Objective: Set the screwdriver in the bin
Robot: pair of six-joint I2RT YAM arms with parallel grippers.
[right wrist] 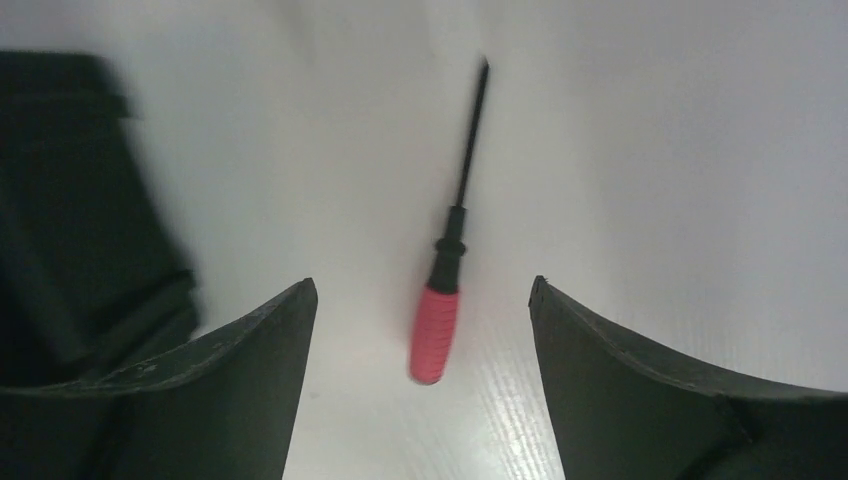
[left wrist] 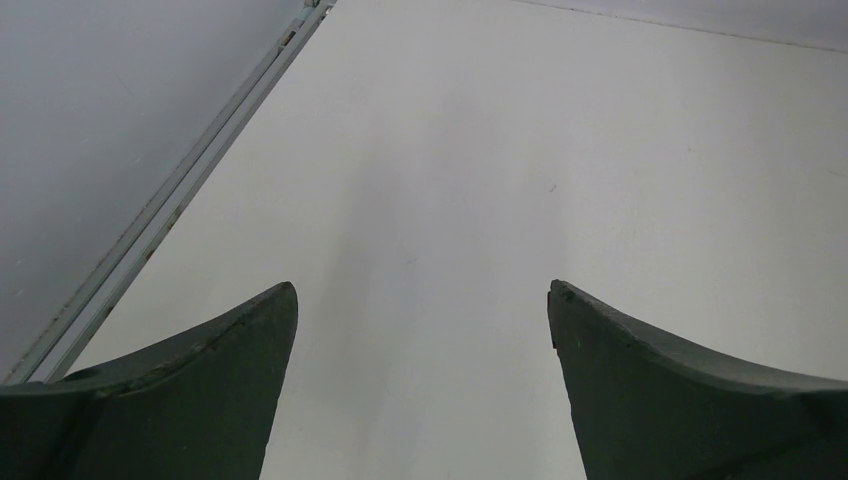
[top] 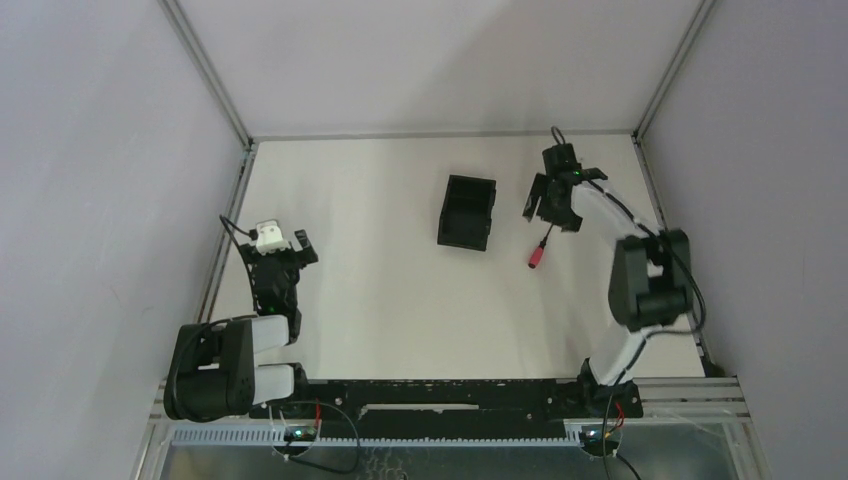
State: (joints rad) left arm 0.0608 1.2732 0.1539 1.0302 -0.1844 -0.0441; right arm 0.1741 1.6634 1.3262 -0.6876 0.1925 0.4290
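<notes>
The screwdriver [top: 541,250], with a red-pink handle and a thin black shaft, lies flat on the white table just right of the bin [top: 467,211], a small black open-top box. My right gripper [top: 553,205] is open and hovers over the shaft end. In the right wrist view the screwdriver [right wrist: 437,330] lies on the table between the spread fingers of my right gripper [right wrist: 422,286], untouched, and the bin [right wrist: 70,220] shows blurred at the left. My left gripper [top: 290,243] is open and empty at the far left, and in its own view [left wrist: 422,290] it is over bare table.
A metal frame rail [left wrist: 170,200] runs along the table's left edge beside the left gripper. Grey walls enclose the table on the left, back and right. The right arm's elbow [top: 650,275] stands near the right edge.
</notes>
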